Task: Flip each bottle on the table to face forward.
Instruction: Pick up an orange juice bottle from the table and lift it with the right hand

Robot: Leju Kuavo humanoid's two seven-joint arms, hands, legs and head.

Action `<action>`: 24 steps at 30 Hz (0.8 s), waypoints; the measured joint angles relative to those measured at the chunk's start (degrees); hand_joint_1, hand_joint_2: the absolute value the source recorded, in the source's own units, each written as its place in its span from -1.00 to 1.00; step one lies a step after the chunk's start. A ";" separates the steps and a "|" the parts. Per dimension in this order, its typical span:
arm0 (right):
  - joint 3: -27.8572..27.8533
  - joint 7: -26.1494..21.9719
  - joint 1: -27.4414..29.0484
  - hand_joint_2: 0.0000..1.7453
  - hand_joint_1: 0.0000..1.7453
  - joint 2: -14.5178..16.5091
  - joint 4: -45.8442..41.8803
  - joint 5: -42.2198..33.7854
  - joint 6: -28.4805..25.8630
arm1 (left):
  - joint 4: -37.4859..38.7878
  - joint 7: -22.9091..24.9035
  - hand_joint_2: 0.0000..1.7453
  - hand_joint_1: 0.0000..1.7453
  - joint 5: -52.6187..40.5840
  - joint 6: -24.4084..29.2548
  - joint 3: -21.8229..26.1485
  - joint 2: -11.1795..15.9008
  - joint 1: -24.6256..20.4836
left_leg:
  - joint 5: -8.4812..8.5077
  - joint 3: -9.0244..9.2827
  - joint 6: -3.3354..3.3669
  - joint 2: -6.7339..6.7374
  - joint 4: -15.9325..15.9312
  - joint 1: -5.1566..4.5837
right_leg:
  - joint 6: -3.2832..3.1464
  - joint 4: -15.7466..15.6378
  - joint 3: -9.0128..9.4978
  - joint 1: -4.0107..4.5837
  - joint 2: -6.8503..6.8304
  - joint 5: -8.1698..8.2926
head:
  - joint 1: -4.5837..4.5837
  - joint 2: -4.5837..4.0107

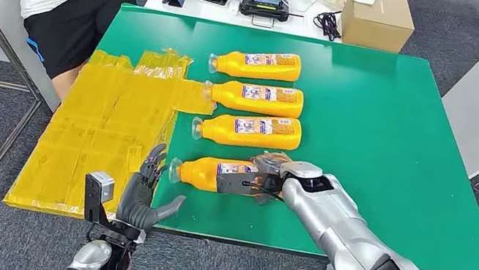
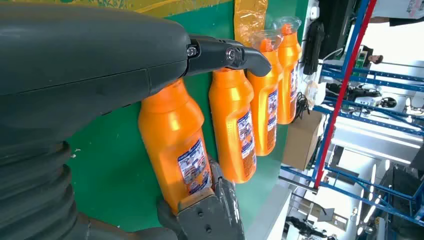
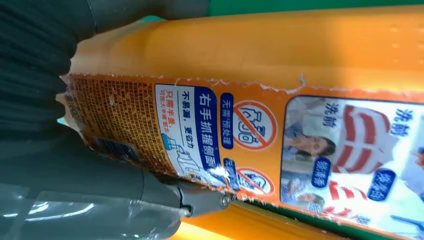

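Glossy orange plastic bottles (image 1: 258, 65), torn-edged paper labels (image 3: 240, 140); matt green tabletop (image 1: 386, 131); crinkled shiny yellow plastic film (image 1: 103, 133); brown cardboard box (image 1: 377, 20).

Right hand (image 1: 266, 178) fingers closed in grasp; left hand (image 1: 145, 196) open, fingers spread.

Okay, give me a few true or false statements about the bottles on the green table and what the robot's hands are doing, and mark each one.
1. Four orange bottles lie on the green table. True.
2. The right hand grips the nearest bottle. True.
3. The left hand holds a bottle. False: it is open, beside the nearest bottle's cap.
4. The bottles stand upright. False: all lie on their sides.
5. A cardboard box sits on the green table. False: it is on the white table behind.
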 joint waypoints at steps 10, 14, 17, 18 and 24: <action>3.50 0.86 -0.01 1.00 1.00 0.86 0.87 0.07 -3.66 | 0.01 0.29 1.00 -1.00 0.17 0.00 0.08 0.00 0.06 | -0.01 0.07 -0.01 0.06 0.00 0.01 | 0.00 0.01 0.03 0.01 0.02 0.00 | -0.02 0.00; 3.81 0.53 0.25 1.00 1.00 0.99 1.14 -1.34 -6.45 | 0.01 0.34 1.00 -1.00 0.21 0.00 0.09 0.00 0.09 | -0.01 0.08 -0.01 0.07 0.00 0.01 | 0.00 0.00 0.04 0.01 0.02 0.00 | -0.01 0.00; 2.16 -1.72 2.33 1.00 1.00 0.73 0.06 -5.49 -15.11 | -0.21 0.34 1.00 -1.00 0.38 0.19 0.10 0.00 0.47 | 0.00 0.08 0.00 0.03 0.00 0.01 | 0.00 0.00 0.05 0.01 0.01 0.00 | -0.01 0.00; 0.65 -2.34 3.96 1.00 1.00 0.51 -1.50 -6.98 -19.48 | -0.53 0.34 1.00 -1.00 0.45 0.45 0.10 0.00 0.85 | 0.00 0.07 0.00 0.02 0.00 0.01 | 0.00 0.01 0.05 0.01 0.01 0.00 | -0.01 0.00; -16.85 1.79 20.08 1.00 1.00 -0.31 -25.24 -2.83 -39.19 | -5.94 -1.42 1.00 -1.00 -1.84 7.64 0.72 0.00 5.11 | -0.08 -0.08 -0.03 -0.13 0.00 0.01 | 0.00 0.00 -0.06 0.01 -0.10 -0.07 | -0.02 0.00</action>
